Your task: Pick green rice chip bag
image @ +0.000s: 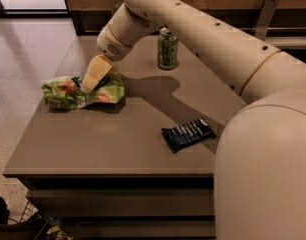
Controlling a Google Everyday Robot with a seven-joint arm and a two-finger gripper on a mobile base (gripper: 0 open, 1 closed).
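Note:
The green rice chip bag (68, 91) lies flat on the left part of the table (118, 144), light green and wrinkly, with orange chip pictures and a small white label at its left end. My gripper (89, 87) reaches down from the upper right and sits right over the middle of the bag, covering its dark logo. I cannot tell whether it touches the bag.
A green drink can (167, 49) stands upright at the back of the table. A dark blue flat wrapper (188, 133) lies near the front right. My arm crosses the upper right of the view. The table's left edge drops to a speckled floor (18, 84).

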